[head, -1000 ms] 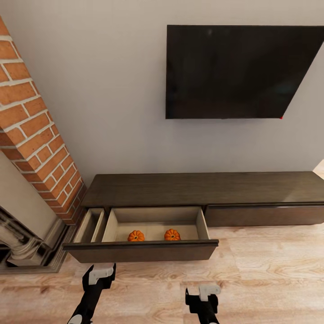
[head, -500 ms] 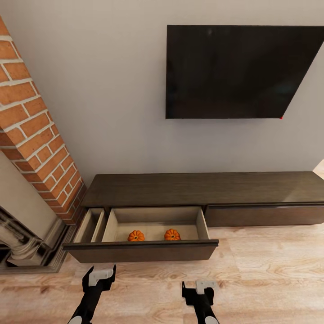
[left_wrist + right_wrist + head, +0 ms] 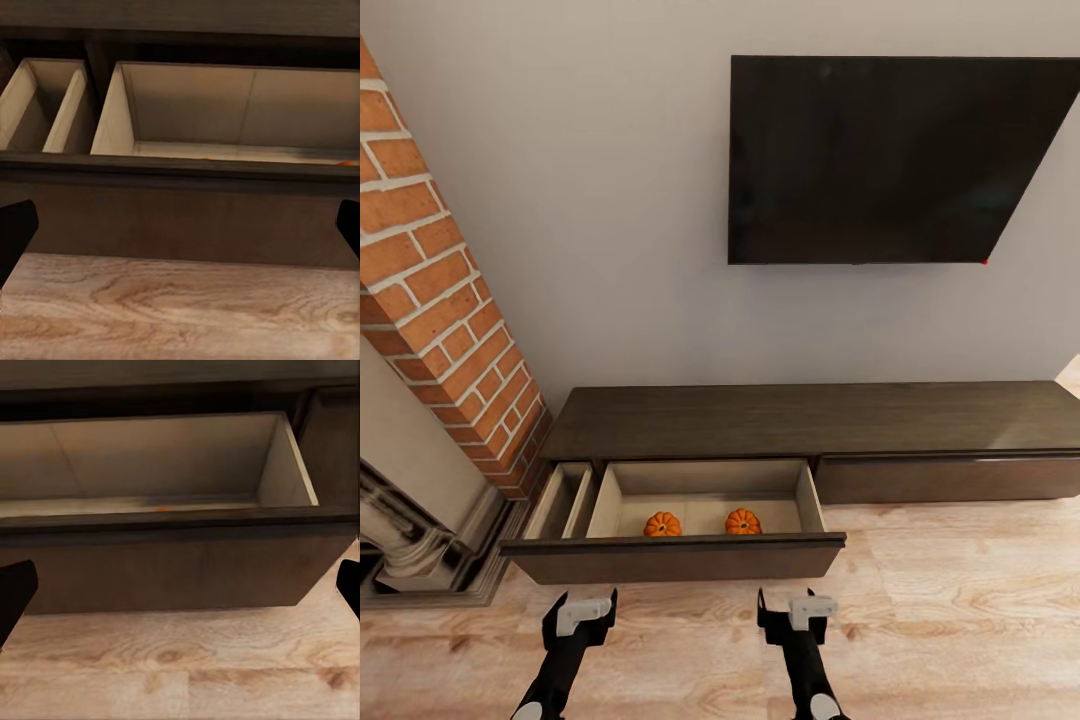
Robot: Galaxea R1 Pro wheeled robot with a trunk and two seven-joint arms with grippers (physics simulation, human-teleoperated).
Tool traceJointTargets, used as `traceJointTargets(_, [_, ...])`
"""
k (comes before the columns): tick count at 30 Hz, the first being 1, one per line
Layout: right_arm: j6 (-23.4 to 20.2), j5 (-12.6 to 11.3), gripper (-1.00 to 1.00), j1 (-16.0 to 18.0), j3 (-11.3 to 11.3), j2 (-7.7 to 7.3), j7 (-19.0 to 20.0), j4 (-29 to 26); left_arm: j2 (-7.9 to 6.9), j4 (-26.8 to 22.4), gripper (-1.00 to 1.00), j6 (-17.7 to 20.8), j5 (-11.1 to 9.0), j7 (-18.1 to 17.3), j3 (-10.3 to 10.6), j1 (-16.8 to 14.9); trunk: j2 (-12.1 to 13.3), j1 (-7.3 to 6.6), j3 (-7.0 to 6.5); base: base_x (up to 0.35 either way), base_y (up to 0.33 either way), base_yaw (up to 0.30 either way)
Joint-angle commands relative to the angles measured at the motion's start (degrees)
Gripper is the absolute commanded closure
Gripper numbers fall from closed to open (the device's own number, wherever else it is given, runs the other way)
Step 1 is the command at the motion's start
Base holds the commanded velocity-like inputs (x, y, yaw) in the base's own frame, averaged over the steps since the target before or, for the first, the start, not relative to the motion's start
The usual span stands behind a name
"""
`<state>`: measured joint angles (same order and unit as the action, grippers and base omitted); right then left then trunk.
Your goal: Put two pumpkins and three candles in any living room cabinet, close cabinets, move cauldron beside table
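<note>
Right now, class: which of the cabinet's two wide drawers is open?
The left drawer, by the brick column: it is pulled out, showing its beige interior and two pumpkins. The right drawer sits flush, closed.

Dark flat television (image 3: 880, 160) mounted on pale grey wall (image 3: 610, 220), screen blank, tiny red dot at lower right corner. Red brick chimney column (image 3: 430, 280) slanting along the left side, pale mortar lines visible. Grey carved stone fireplace surround (image 3: 405, 530) at its foot, base resting on floor. Light wood-grain plank floor (image 3: 960, 600) across the foreground; same planks seen in both wrist views (image 3: 180, 307) (image 3: 180, 660).
</note>
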<state>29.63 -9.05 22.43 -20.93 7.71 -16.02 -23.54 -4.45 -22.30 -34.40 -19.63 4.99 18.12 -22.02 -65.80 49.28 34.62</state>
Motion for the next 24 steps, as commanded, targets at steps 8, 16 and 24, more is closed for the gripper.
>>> traceJointTargets(8, [2.1,-0.9,-1.0,0.1,-0.4,-0.07,-0.3,1.8,-0.04,0.0,-1.0,-0.2,-0.2,0.8,0.4,0.0,0.0,0.0,0.05,0.0,0.0,0.0])
traceJointTargets(16, [2.3,-1.2,-1.0,0.1,-0.2,-0.14,-0.3,4.8,-0.07,-0.1,-1.0,-0.2,-0.2,0.9,0.4,0.0,-2.4,1.32,1.12,0.0,0.0,0.0])
traceJointTargets(24, [2.3,-1.3,-1.0,0.1,-0.1,-0.19,-0.2,6.3,-0.09,-0.6,-1.0,-0.3,-0.2,1.2,0.4,0.0,-5.6,3.07,2.56,0.0,0.0,0.0])
